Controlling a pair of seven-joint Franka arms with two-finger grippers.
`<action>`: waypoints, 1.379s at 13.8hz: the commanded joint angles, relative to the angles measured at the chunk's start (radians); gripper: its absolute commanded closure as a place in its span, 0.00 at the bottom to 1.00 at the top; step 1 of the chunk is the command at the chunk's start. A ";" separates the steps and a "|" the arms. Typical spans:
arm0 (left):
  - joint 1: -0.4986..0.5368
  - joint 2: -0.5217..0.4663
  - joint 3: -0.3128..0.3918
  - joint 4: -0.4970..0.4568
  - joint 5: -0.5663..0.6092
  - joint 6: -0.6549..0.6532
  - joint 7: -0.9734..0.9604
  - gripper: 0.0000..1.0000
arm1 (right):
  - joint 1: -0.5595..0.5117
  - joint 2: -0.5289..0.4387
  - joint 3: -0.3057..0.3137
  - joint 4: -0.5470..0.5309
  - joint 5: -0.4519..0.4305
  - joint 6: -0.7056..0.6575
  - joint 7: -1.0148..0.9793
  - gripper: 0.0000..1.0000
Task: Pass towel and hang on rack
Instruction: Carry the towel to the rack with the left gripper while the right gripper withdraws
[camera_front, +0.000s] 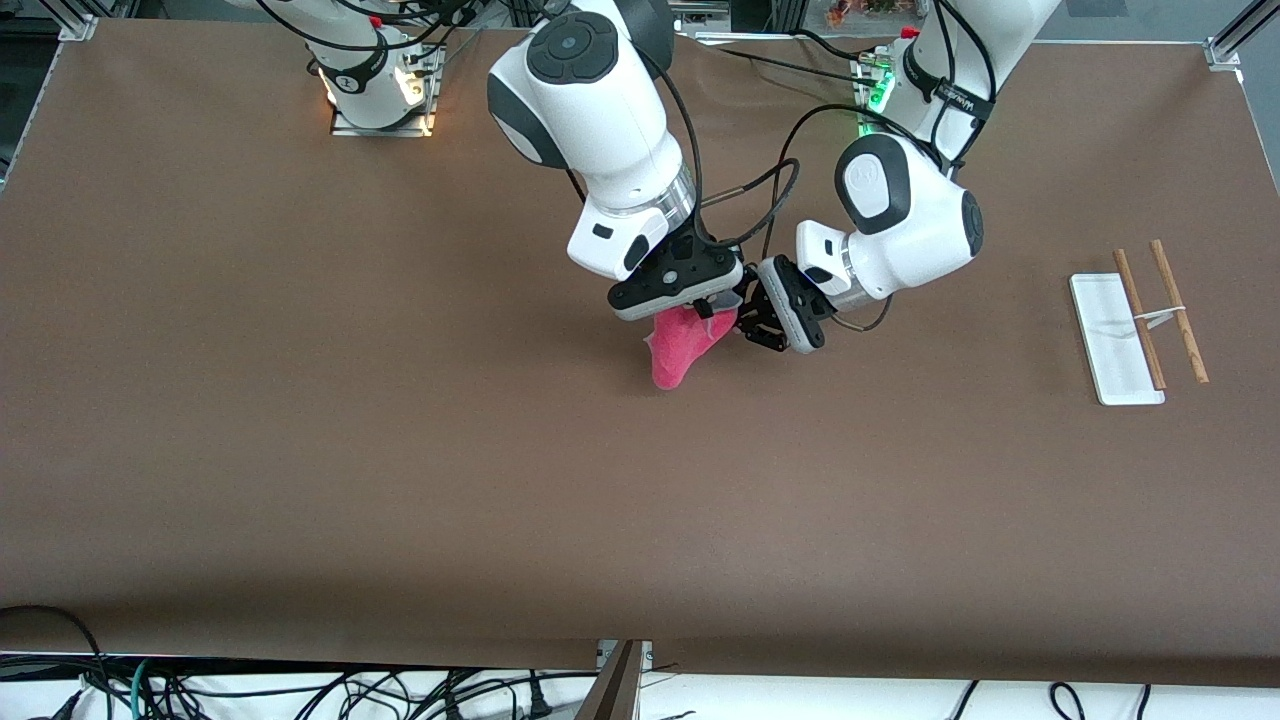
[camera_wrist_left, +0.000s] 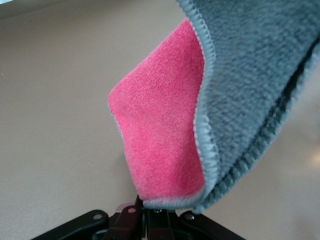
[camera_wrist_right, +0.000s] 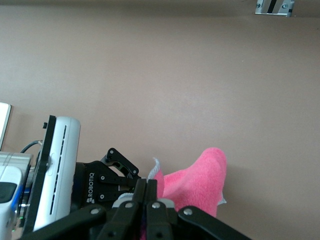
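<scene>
**Two grippers, one pink towel, up over the middle of the table**

The towel (camera_front: 682, 345) is small, soft and fluffy. Most of it is bright pink-red. It hangs in the air over the middle of the brown table (camera_front: 300, 450), bunched at the top and drooping to a rounded tip below.

The right gripper (camera_front: 700, 312) pinches the top of the towel, with its fingers pressed tight together on the cloth. The left gripper (camera_front: 745, 318) is just beside it, and its fingers are squeezed on the same towel from the side. So both grippers have hold of the towel at once, very close to each other.

The rack (camera_front: 1137, 325) sits well apart from them, toward the left arm's end of the table. It has a flat white base and two thin brown rods side by side.

The front view shows only pink cloth and a thin pale edge. The left wrist view shows much more of the towel (camera_wrist_left: 160, 130): a big grey fuzzy part with a stitched grey edge, folded over the pink part. At the edge of that view, the left gripper (camera_wrist_left: 150, 216) bites the towel's hem.

The right wrist view shows the towel (camera_wrist_right: 200, 182) hanging past the closed right gripper (camera_wrist_right: 146, 202). It also shows the left gripper (camera_wrist_right: 142, 176) pushing in beside the cloth, with its white wrist next to it.
</scene>
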 joint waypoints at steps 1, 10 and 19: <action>0.002 0.001 -0.002 0.011 -0.036 0.005 0.040 1.00 | -0.003 0.003 -0.002 0.009 0.009 0.006 0.006 0.57; 0.034 -0.032 0.006 0.011 -0.019 -0.010 0.037 1.00 | -0.016 -0.003 -0.008 0.009 0.003 0.000 -0.008 0.00; 0.177 -0.056 0.015 0.178 0.323 -0.315 -0.196 1.00 | -0.161 -0.054 -0.087 0.007 -0.060 -0.202 -0.212 0.00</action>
